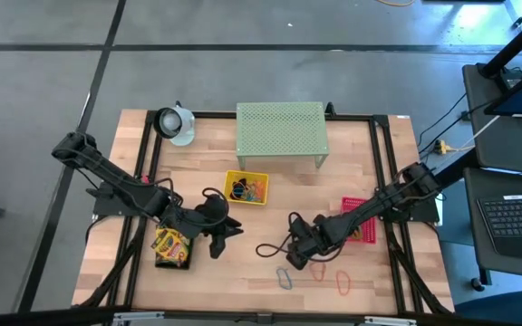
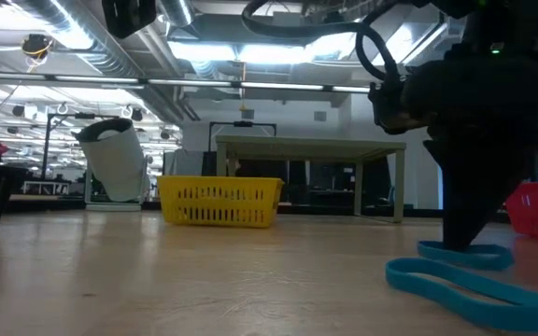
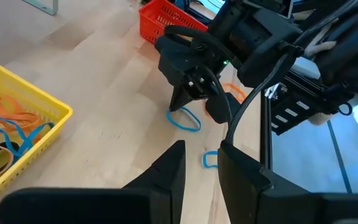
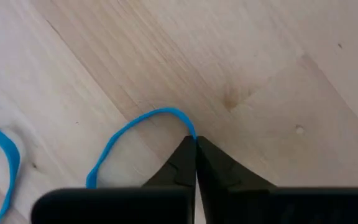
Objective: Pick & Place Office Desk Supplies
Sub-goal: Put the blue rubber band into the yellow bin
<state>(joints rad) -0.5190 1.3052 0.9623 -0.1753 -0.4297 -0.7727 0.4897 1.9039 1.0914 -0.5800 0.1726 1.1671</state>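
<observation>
Pinched at its rim between closed dark fingertips, a thin blue loop [image 4: 132, 134] lying flat on pale wood at lower centre of the overhead frame. Just beside it, a second blue loop [image 3: 210, 159]; red and orange loops [image 1: 343, 283] lower right. Crayon boxes [image 1: 171, 246] lower left. More loops [image 3: 8, 124] heaped in yellow tray, centre.

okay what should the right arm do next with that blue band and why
Probably lift straight up a little. The right gripper has its jaws shut on the blue rubber band, which lies flat on the table; raising it clears the wood before carrying it to the yellow tray.
</observation>
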